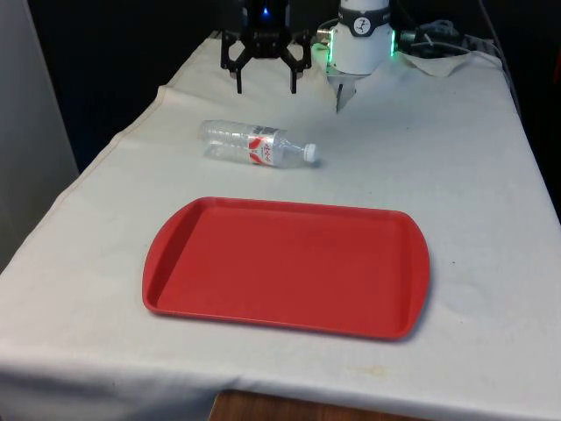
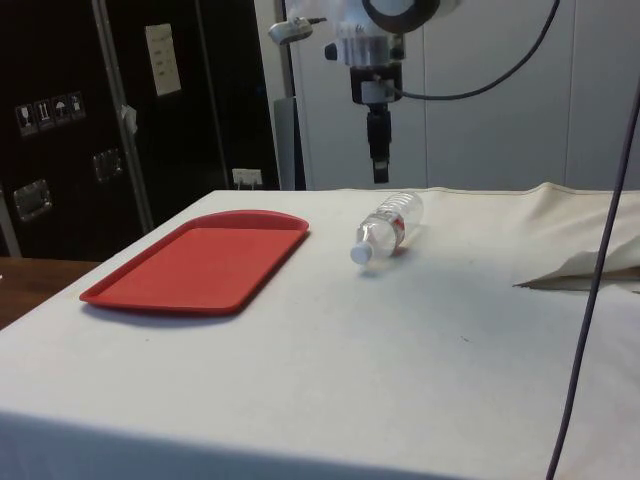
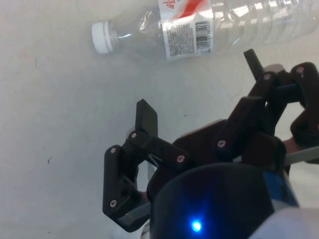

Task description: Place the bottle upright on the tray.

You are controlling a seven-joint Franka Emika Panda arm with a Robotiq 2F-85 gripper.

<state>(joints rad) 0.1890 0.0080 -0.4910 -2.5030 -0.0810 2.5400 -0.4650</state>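
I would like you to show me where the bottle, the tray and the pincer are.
bottle (image 1: 254, 145), front view, on its red label, lying on the cloth.
tray (image 1: 289, 263), front view, on its bare red floor.
pincer (image 1: 265, 85), front view, midway between the open fingertips.

We log one clear bottle (image 2: 390, 227) with a white cap and a red label, lying on its side on the bench (image 2: 330, 360). One red tray (image 2: 200, 262), near the bottle, apart from it. One black hand (image 2: 377, 150) hanging above the bottle.
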